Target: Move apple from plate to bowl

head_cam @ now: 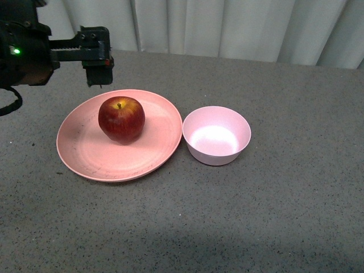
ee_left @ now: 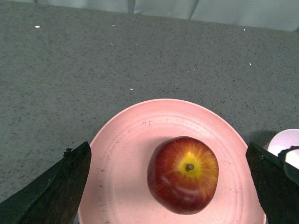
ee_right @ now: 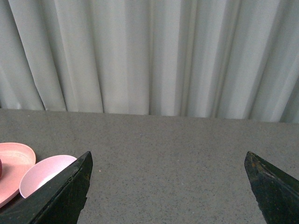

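The apple (head_cam: 121, 119) sits stem-up near the middle of the plate (head_cam: 85, 153), its dark-red skin glossy and a yellow-orange patch around the stem. The plate lies flat on a grey speckled table (head_cam: 284, 216). The bowl (head_cam: 216, 136) stands upright just beside the plate's right rim; whether the 2 rims touch cannot be told.

The left gripper (head_cam: 98, 71) hovers above the plate's far-left rim, clear of the apple. Its jaws stand wide apart and grip nothing. In the left wrist view its 2 dark fingers (ee_left: 60, 186) show at either side of the plate, with the apple lower down between them and neither finger touching it.

The right gripper (ee_right: 168, 154) is outside the front view. Its jaws are also spread wide with nothing held; its wrist view looks across bare table toward a pale pleated curtain (ee_right: 149, 56). The plate and the bowl show only at the edge of that view, the bowl partly hidden behind a finger and being the nearer of the 2.
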